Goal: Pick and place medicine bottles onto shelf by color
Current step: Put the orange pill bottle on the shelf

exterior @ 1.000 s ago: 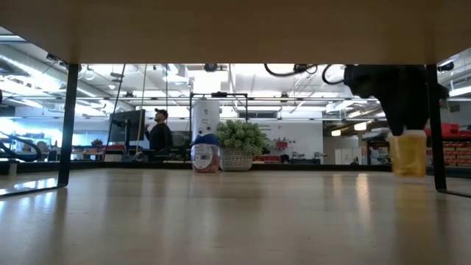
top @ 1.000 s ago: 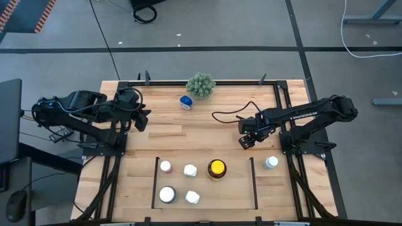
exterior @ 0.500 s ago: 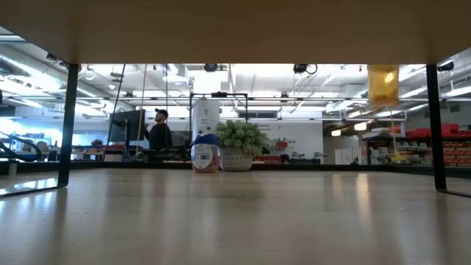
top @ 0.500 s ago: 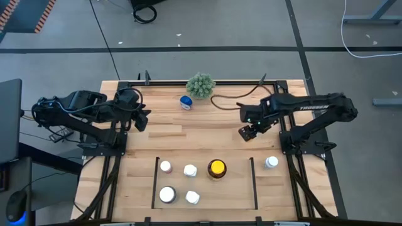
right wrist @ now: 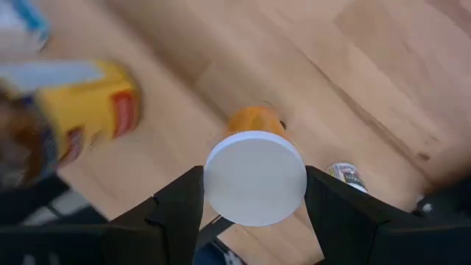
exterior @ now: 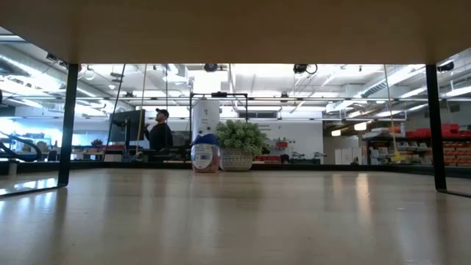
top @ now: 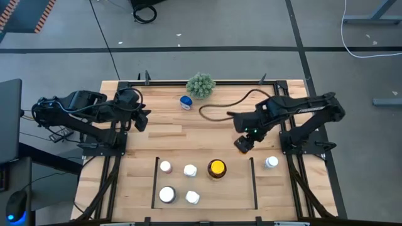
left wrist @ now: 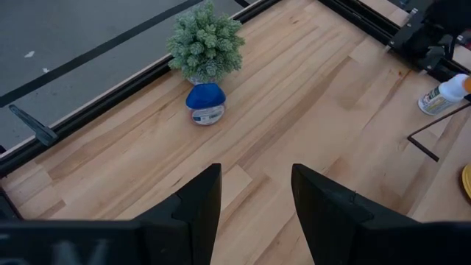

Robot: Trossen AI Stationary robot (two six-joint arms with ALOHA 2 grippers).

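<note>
My right gripper hangs high over the table's right middle, shut on a medicine bottle with a white cap and an orange body. It is above what the low view covers. The shelf, a bay marked by black strips, holds several white-capped bottles and an amber bottle with a yellow cap, all standing on their bases. A blue bottle stands beside the plant ball. My left gripper waits open at the left, its fingers empty. My right gripper pinches the bottle at its top between the two fingers, which stand on either side of the white cap's rim. The fingers point down from above. The bottle hangs upright below them, lifted clear of the table.
One white-capped bottle stands outside the shelf, just right of its right strip. A black cable loops over the table behind the right arm. Bare wood lies between the plant and the shelf. A person stands far off in the room.
My right gripper has risen with the orange bottle from table height until the bottle left the low view at its top. The arm has folded up and swung a little toward the shelf. The bottle has stayed upright in the hold.
</note>
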